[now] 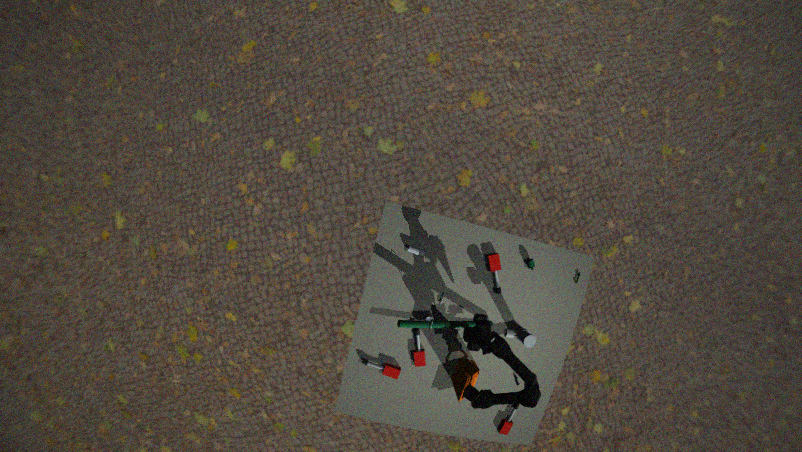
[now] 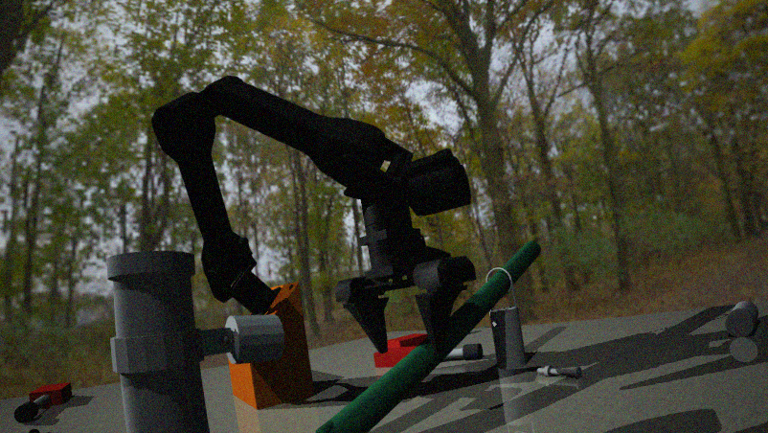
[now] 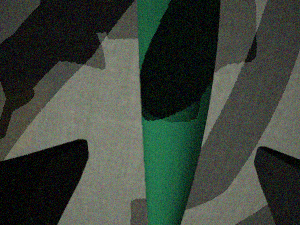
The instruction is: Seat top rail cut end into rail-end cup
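The green rail (image 1: 415, 323) (image 2: 387, 384) (image 3: 172, 164) passes through the wire loop (image 2: 495, 268) on the small grey post (image 2: 508, 341) and slopes down from there in the exterior view. Its low end is out of frame there, and hidden under the arm in the top view. The big post (image 1: 529, 340) (image 2: 155, 301) bears its brace band (image 2: 142, 354) up near the cap, with the grey end cup (image 1: 509, 333) (image 2: 258, 337) sticking out sideways and no rail in it. My gripper (image 2: 410, 352) (image 3: 174, 154) is open and points down, its fingers on either side of the rail. Contact cannot be told.
The orange arm base (image 1: 467, 373) (image 2: 290, 349) stands beside the rail. Red-headed tools lie around it, one (image 1: 419, 358) near the rail and another (image 1: 494, 262) beyond it. A small bolt (image 2: 559, 371) lies past the small post. All stand on a grey slab (image 1: 449, 415).
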